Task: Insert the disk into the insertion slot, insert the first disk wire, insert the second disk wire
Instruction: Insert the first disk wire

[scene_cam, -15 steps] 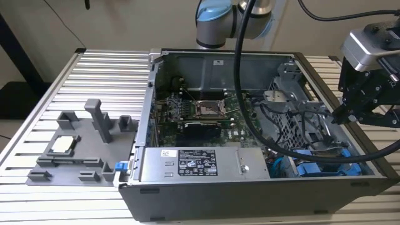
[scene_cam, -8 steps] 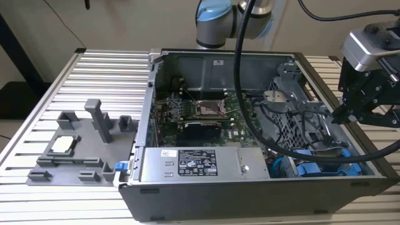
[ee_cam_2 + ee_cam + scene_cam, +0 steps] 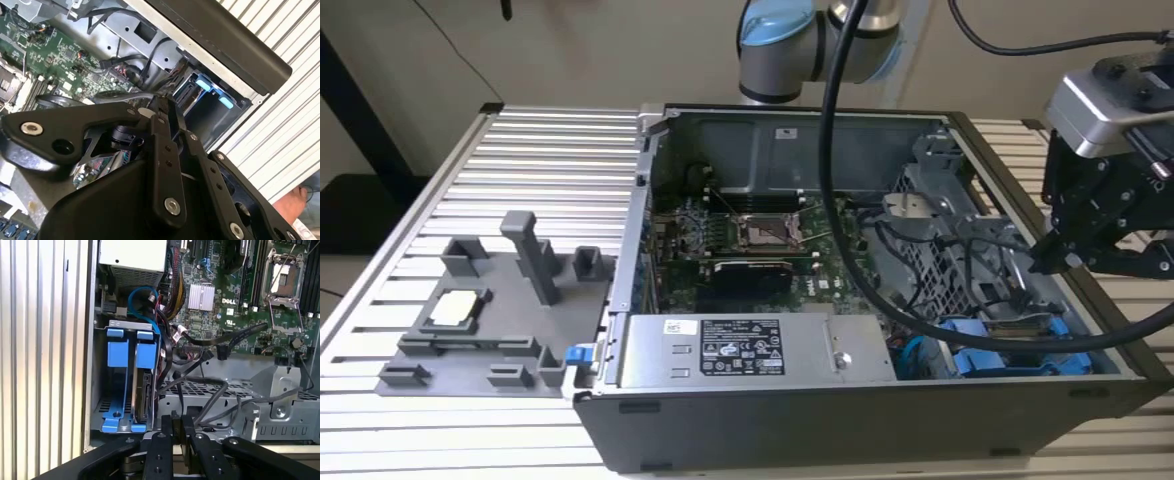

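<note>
1. Gripper (image 3: 1049, 262): it hangs over the open computer case (image 3: 854, 425) at the exterior view's right, above the corner that houses the drive cage. In the first wrist view the jaws stand narrow, with a thin dark gap between the fingertips. Nothing can be made out between them.

2. The disk (image 3: 144, 385): it sits edge-on in the insertion slot (image 3: 125, 324) of the grey perforated cage. Its blue front is in line with that of a second blue carrier (image 3: 116, 365) just beside it (the disk is the one nearer the motherboard (image 3: 220, 310)).

3. Wiring: black cables (image 3: 220, 336) run from the motherboard toward the cage. A blue cable (image 3: 141, 297) loops between the cage and the power-supply box (image 3: 132, 257). Whether any connector is mated to the disk cannot be told.

4. Surroundings, exterior view: the case lies on its side on a slatted aluminium tabletop (image 3: 547, 170). A grey fixture with upright posts (image 3: 494, 320) stands to the exterior view's left of the case. A plain beige wall (image 3: 587, 50) closes the background, in front of which the arm's blue-capped joint (image 3: 781, 35) rises.
</note>
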`<state>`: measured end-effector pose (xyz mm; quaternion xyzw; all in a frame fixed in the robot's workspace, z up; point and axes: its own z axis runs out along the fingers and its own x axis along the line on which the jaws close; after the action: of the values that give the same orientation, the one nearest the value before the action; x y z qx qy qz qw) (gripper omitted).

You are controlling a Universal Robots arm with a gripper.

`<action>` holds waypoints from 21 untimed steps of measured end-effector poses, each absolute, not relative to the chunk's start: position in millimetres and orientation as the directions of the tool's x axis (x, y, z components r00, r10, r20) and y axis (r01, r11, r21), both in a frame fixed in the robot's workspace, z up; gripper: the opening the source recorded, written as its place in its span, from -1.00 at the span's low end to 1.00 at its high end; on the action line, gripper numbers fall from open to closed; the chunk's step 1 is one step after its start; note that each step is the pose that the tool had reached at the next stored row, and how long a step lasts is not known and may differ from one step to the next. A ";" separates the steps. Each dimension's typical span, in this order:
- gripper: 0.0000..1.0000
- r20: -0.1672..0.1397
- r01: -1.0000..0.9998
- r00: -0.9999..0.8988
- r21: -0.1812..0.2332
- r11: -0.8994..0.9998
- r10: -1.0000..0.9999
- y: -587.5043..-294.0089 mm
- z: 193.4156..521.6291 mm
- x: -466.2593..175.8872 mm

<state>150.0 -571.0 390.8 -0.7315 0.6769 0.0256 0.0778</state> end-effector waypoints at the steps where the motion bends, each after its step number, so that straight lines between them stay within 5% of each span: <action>1: -0.62 -0.140 -0.994 0.082 -0.079 -0.072 -0.987 -571.0 389.6 149.9; 21: -0.62 -0.088 -0.996 0.070 -0.058 -0.065 -0.994 -573.2 372.4 150.9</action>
<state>150.9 -573.2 372.4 -0.7295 0.6819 0.0126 0.0513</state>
